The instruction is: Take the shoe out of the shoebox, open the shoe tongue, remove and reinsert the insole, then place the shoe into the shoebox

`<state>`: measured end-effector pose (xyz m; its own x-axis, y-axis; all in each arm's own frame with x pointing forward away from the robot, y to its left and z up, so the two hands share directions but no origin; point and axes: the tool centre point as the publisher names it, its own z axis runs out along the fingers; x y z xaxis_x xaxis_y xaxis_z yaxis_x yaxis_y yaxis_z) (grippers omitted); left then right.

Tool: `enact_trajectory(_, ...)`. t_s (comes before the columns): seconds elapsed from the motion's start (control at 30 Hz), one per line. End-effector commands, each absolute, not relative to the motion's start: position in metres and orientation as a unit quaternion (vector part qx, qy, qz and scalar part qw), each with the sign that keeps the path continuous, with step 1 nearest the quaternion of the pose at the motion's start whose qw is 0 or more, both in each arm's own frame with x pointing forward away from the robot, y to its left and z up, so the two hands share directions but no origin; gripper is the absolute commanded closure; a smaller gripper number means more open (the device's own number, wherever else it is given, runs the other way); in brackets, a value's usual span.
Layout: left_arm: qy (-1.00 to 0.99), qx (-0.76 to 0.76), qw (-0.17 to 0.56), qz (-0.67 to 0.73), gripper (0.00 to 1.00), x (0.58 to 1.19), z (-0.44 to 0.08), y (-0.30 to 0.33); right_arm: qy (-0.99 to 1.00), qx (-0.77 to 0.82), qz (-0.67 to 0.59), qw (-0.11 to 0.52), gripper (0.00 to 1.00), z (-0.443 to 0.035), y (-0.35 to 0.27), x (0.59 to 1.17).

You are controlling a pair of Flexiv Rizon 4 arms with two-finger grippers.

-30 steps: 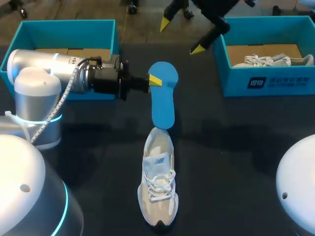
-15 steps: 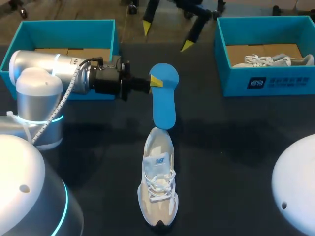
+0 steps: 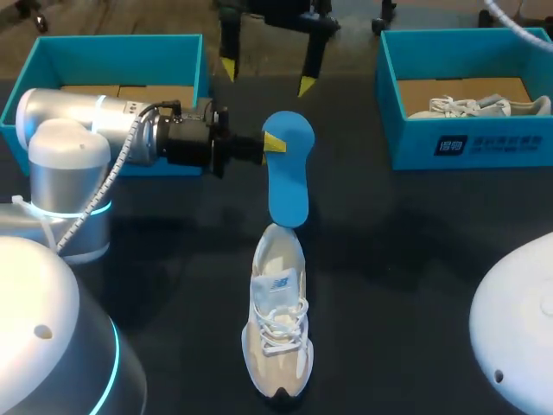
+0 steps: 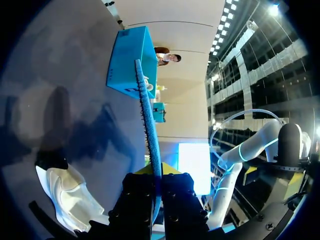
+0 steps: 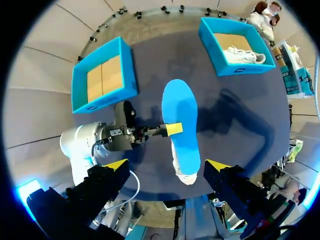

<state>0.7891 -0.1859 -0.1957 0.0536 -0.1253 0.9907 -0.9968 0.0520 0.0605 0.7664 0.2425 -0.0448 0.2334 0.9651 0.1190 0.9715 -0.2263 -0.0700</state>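
The blue insole [image 3: 288,177] is being gripped at its side edge by the clenched left pincer [image 3: 271,143], centre frame, above the white sneaker [image 3: 276,320]. The right pincer [image 3: 266,76] is being held released, upper centre. The insole is judged light and bendable, so an edge grip suits it.

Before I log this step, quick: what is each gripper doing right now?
Left gripper: shut on the blue insole.
Right gripper: open, holding nothing.
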Motion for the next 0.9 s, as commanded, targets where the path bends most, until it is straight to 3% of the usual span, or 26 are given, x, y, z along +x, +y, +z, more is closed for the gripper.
enact_trajectory(0.03, -0.529, 0.529, 0.496, 0.440, 1.00, 0.790, -0.197, -0.187, -0.605, -0.786, -0.076, 0.101, 0.00, -0.045, 0.228, 0.760)
enact_trajectory(0.53, -0.529, 0.529, 0.496, 0.440, 1.00, 0.790, -0.197, -0.187, -0.560, -0.720, -0.296, 0.283, 0.00, -0.062, 0.200, 0.759)
enact_trajectory(0.9, -0.529, 0.529, 0.496, 0.440, 1.00, 0.790, -0.197, -0.187, -0.520, -0.682, -0.353, 0.373, 0.00, -0.074, 0.195, 0.764)
